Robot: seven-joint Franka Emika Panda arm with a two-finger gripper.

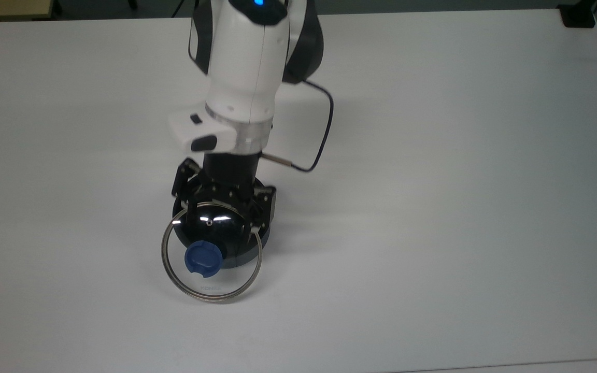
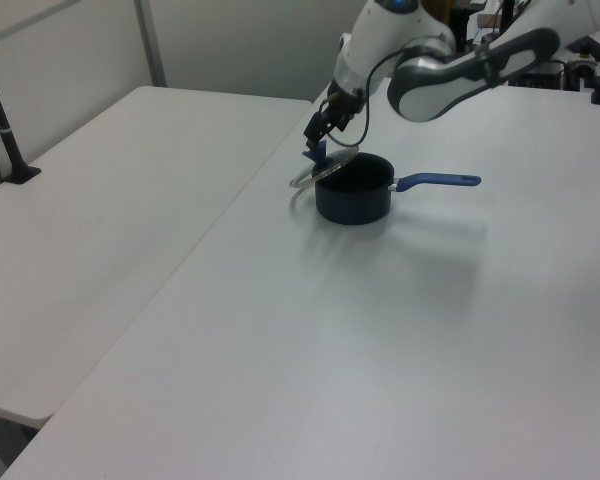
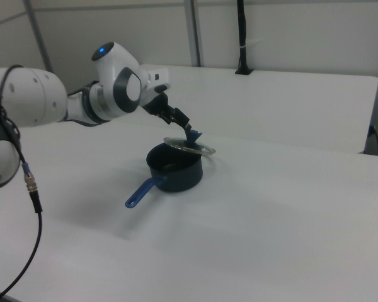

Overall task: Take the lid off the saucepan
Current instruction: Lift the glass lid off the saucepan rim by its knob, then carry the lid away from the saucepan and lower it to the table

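In the top view's lower left of centre, the lid [image 1: 211,259] leans tilted, half off the saucepan [image 1: 257,235], its blue knob [image 1: 203,258] toward the frame's bottom. My gripper [image 1: 221,215] hangs over the pan's far rim, fingers spread wide, holding nothing. The white table [image 1: 433,207] stretches away rightward.

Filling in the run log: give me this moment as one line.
lid: shifted off-centre, propped tilted on saucepan rim | gripper: open, above lid, not gripping | table: white | task: lid not fully off
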